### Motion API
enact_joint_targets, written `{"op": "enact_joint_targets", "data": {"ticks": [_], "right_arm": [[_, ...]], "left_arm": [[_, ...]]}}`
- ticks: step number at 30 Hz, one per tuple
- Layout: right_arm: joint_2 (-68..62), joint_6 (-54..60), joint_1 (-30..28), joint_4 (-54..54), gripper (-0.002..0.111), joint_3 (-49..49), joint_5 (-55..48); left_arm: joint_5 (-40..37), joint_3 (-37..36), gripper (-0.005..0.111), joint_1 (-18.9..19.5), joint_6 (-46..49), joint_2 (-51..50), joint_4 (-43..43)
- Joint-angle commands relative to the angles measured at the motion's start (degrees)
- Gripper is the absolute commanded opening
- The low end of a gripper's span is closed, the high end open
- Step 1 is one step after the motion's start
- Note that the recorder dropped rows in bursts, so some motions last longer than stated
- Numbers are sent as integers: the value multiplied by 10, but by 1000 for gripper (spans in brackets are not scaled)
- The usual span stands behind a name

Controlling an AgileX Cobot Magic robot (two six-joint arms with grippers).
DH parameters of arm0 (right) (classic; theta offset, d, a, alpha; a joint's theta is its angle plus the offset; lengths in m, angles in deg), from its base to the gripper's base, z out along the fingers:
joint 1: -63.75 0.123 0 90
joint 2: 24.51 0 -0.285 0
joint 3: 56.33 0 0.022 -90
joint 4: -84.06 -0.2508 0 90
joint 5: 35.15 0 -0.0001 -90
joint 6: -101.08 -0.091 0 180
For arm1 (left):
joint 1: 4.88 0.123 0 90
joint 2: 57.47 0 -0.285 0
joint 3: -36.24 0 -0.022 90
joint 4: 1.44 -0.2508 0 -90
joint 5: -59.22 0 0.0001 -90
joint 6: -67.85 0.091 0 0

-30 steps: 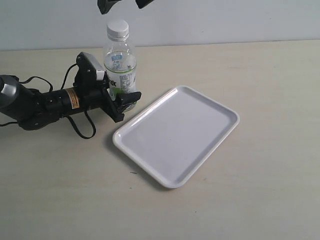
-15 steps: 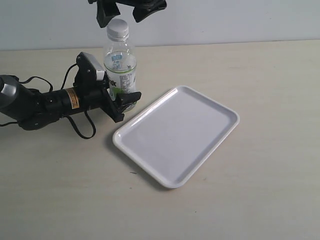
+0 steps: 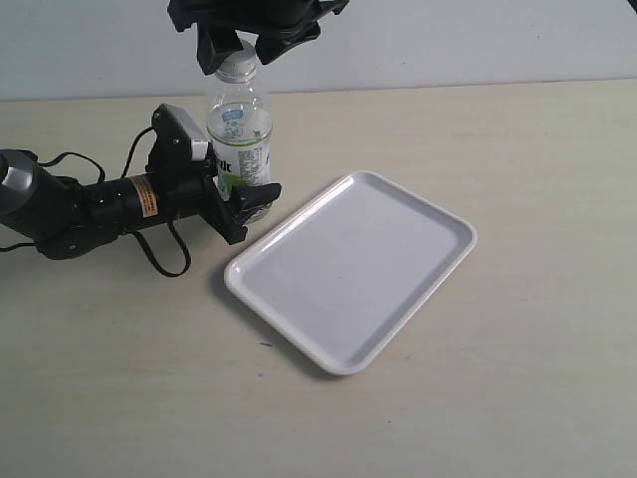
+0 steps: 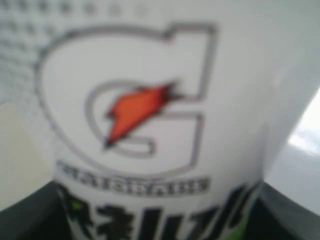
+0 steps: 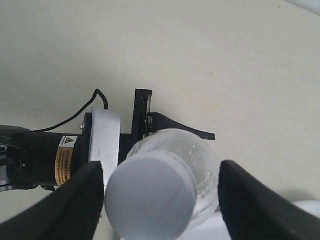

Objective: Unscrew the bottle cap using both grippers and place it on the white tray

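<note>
The clear bottle (image 3: 239,129) with its lime label stands upright on the table, left of the white tray (image 3: 453,227). My left gripper (image 3: 242,202) lies low on the table and is shut on the bottle's lower part. In the left wrist view the label (image 4: 135,115) fills the picture, with dark fingers (image 4: 30,217) at its sides. My right gripper (image 3: 239,58) hangs over the bottle, open, with one finger on each side of the white cap (image 3: 239,70). Seen from the right wrist, the cap (image 5: 150,195) sits between the two fingers (image 5: 80,200), nearer one of them, with a gap to the other.
The left arm (image 3: 109,204), with an orange label and looping black cables (image 3: 159,254), stretches across the table's left side. The tray lies at an angle in the middle with nothing on it. A pale wall runs behind the table.
My right gripper has come down from the top edge of the view until its open fingers flank the cap. The bottle, the left gripper and the tray have not moved.
</note>
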Motion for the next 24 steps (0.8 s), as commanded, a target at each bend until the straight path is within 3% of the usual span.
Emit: {"op": "enact_joint_targets", "data": {"ticks": [1,4,11,16,24], "right_arm": [[8,5,2,5,60,0,6],[8,5,2,5,52,0,3],[8,30,2,5,18,0,3],[8,89,2,0,1,0,3],[8,240,2,-2,0,0,-2]], "left_arm": [[-34,-1,0,0,1,1,-17],[-34,-1,0,0,1,1,-17],[-34,-1,0,0,1,1,-17],[-34,-1,0,0,1,1,-17],[-34,-1,0,0,1,1,-17]]}}
